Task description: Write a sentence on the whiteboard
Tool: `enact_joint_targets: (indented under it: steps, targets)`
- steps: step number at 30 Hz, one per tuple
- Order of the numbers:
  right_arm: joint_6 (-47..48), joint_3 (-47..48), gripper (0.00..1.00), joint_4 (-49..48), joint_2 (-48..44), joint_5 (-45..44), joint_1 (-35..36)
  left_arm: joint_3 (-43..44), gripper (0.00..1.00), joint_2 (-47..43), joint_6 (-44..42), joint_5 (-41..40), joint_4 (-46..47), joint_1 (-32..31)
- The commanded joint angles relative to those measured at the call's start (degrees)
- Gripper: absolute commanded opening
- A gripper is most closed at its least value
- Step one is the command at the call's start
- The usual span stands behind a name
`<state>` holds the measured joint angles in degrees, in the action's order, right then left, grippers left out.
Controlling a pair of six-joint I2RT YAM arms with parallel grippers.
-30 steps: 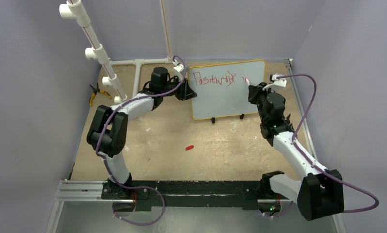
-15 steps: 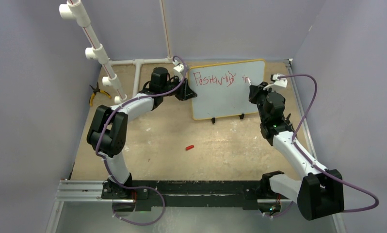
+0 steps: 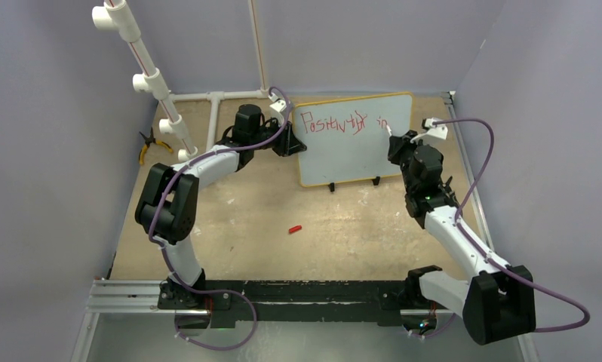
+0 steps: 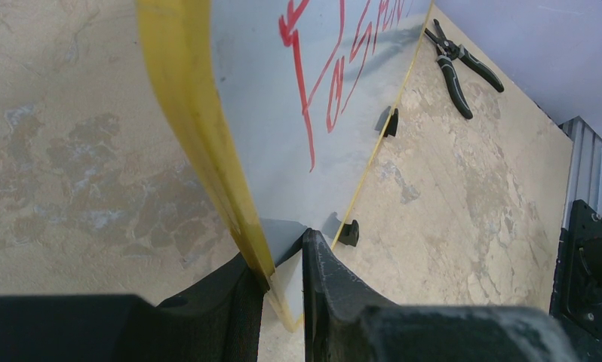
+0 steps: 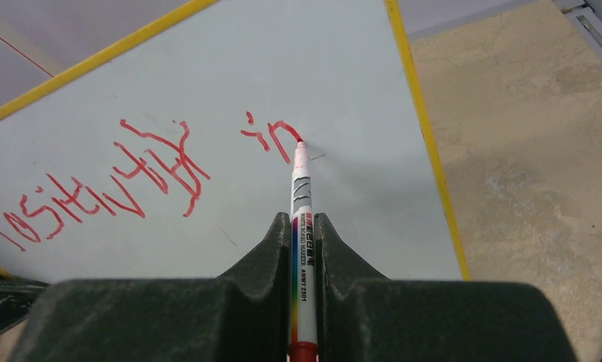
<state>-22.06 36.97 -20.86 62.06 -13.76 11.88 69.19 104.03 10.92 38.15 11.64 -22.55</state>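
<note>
The whiteboard (image 3: 354, 151) with its yellow frame stands tilted at the back of the table on small black feet. Red writing (image 3: 332, 122) on it reads roughly "Positivity in" along the top. My left gripper (image 3: 290, 143) is shut on the board's left edge (image 4: 207, 151), one finger on each face. My right gripper (image 3: 394, 142) is shut on a white marker (image 5: 301, 249) with a rainbow stripe. The marker's red tip (image 5: 299, 145) touches the board at the end of the "n" (image 5: 281, 134). The board also fills the right wrist view (image 5: 207, 98).
A red marker cap (image 3: 295, 228) lies on the table in front of the board. Pliers (image 3: 147, 143) lie at the back left by the white pipe frame (image 3: 158, 83); another pair shows in the left wrist view (image 4: 456, 64). Walls close in on both sides.
My right gripper has moved slightly right and down along the board with the marker, and the red "in" has grown by the "n". The left arm has not moved.
</note>
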Motion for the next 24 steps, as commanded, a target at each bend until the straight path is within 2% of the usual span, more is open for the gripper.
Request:
enact_joint_targets:
  steps: [1,19,24]
  targets:
    - [-0.9,-1.4,0.0,0.8,-1.6,-1.2,0.1,0.9,0.0,0.4,-2.9,-1.7,-1.1,-0.3]
    - [-1.0,-0.6,0.0,2.5,-3.6,-1.1,0.1,1.5,0.0,0.0,-2.0,-2.5,-1.8,-0.3]
    - [-0.8,0.5,0.0,4.2,-5.2,1.1,0.1,1.7,0.21,-0.6,-1.3,-2.8,-2.2,-0.1]
